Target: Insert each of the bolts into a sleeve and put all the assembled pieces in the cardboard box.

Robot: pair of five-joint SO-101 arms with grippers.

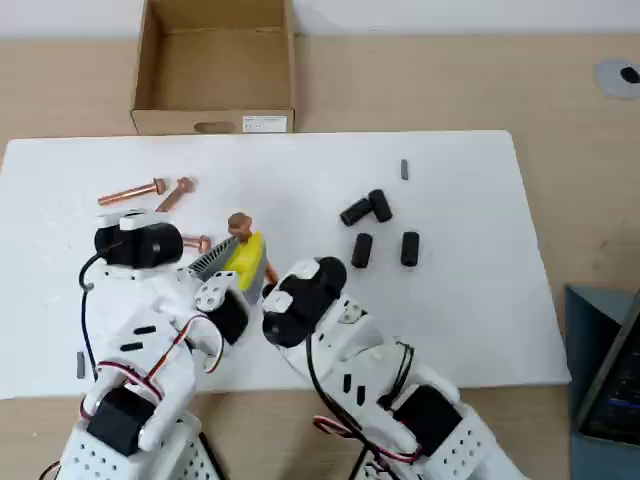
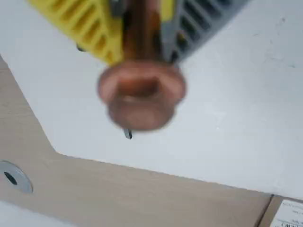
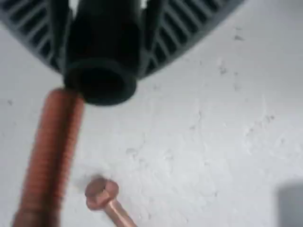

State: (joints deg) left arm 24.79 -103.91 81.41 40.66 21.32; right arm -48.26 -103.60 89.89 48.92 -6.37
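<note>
My left gripper [image 1: 238, 256], with one yellow and one grey finger, is shut on a copper bolt [image 2: 142, 94] whose head [image 1: 239, 222] points toward the box. My right gripper [image 3: 102, 23] is shut on a black sleeve [image 3: 100, 61]. The bolt's threaded end [image 3: 49, 151] touches the rim of the sleeve's mouth, off to one side of the hole. Both grippers meet over the white mat [image 1: 470, 320], left of centre. Three loose bolts [image 1: 132, 190] [image 1: 175, 193] [image 1: 197, 243] lie at the left. Several black sleeves [image 1: 380, 205] lie to the right. The cardboard box [image 1: 215, 120] stands open at the back.
A small grey pin [image 1: 404, 170] lies on the mat behind the sleeves, another [image 1: 80, 365] near the mat's front left edge. A dark device [image 1: 605, 390] sits off the mat at the right. A cable grommet [image 1: 620, 78] is in the table's far right corner.
</note>
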